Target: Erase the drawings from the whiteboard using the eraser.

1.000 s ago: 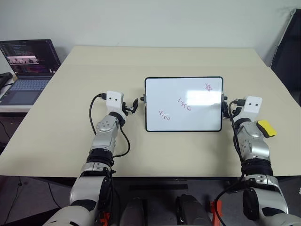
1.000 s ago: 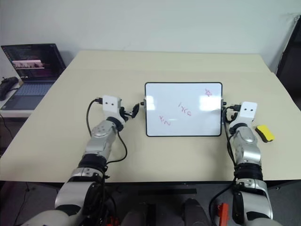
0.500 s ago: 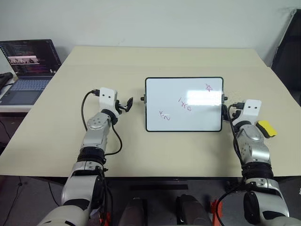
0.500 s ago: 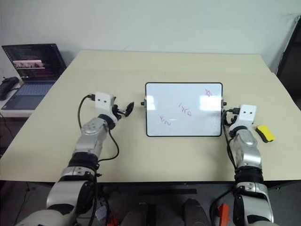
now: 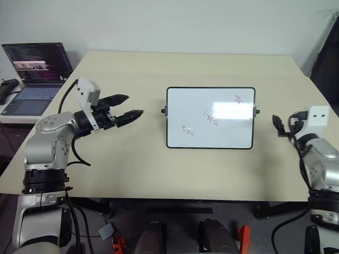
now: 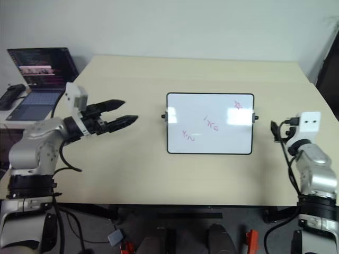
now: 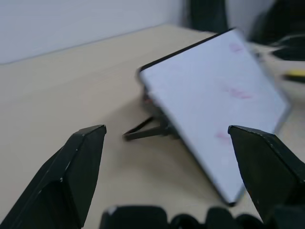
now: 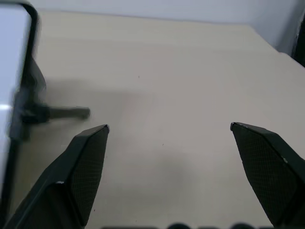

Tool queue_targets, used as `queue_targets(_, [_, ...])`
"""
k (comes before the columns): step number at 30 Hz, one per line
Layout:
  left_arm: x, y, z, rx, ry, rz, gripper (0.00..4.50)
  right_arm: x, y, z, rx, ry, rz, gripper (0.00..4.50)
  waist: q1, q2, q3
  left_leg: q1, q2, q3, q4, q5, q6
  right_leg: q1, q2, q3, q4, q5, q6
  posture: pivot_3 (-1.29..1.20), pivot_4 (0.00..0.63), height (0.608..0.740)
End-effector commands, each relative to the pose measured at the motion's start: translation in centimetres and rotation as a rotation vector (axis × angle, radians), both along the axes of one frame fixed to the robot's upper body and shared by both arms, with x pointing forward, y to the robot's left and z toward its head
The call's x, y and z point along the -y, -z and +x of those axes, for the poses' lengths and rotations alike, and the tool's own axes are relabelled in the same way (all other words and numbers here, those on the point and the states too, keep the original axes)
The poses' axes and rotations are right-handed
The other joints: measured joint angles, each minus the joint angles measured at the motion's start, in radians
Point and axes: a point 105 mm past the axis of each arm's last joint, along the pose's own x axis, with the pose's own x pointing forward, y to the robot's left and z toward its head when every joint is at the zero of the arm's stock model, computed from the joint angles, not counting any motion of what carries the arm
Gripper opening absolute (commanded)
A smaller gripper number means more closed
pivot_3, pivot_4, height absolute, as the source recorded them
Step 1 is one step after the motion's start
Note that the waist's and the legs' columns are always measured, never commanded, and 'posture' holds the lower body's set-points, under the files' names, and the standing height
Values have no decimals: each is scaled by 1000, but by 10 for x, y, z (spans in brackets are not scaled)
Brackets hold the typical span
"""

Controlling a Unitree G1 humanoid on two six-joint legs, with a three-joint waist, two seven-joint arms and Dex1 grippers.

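Sitting propped mid-worktop, whiteboard bears its drawings; laptop far left. Left gripper and right gripper, both released, have pulled away from its edges.

You have a beige surface in front of a pale wall. Off its far left corner sits an open laptop, screen lit, on a separate lower desk.

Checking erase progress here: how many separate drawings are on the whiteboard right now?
3. A pink star near the whiteboard's upper right corner, a red scribble around the middle, and a scribble at lower left. None look hidden.
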Motion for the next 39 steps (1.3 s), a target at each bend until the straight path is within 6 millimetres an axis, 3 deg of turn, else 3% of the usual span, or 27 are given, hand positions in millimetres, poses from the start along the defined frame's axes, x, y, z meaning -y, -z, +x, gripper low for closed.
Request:
queue_targets(1, [71,-8,-24,2,288,-36,4500,11,-21,-12,19,4,-17,4472,12,0,0,0,0,0,1,0,0,1,0,0,-1,-1,2,0,150,740])
queue_targets(4, [121,6,-24,-23,384,-58,4500,22,-24,-21,-10,5,-28,4472,15,0,0,0,-1,0,4,0,0,3,0,0,-2,-1,2,0,150,740])
queue_targets(8, [172,34,-24,-58,457,-30,4500,38,-12,-30,-135,-34,-34,4472,7,0,0,0,-1,1,2,0,0,2,0,1,-2,0,1,0,150,740])
queue_targets(11, [202,43,-29,-53,515,-23,4500,56,-5,-36,-211,-45,-83,4472,0,0,0,0,-1,2,1,0,1,1,0,2,-2,0,0,0,150,740])
queue_targets(14, [220,45,-33,-33,542,-17,4500,73,-5,-36,-230,-46,-59,4472,-6,0,0,0,0,4,1,0,1,0,0,4,-2,-1,0,0,150,740])
queue_targets(21, [234,46,-37,5,540,-6,4500,92,12,-34,-305,-88,-9,4472,-12,1,0,1,-1,6,2,0,1,1,1,6,-2,-2,4,0,150,740])
queue_targets(26, [229,44,-42,-3,541,-22,4500,94,32,-32,-397,-120,-39,4472,-14,1,0,1,-1,6,2,0,1,0,1,7,-2,-2,5,0,150,740])
queue_targets(39, [221,51,-39,-3,504,16,4500,94,55,-27,-458,-115,-17,4472,-15,1,0,2,-1,9,2,0,1,0,1,11,-2,-1,6,0,150,740])
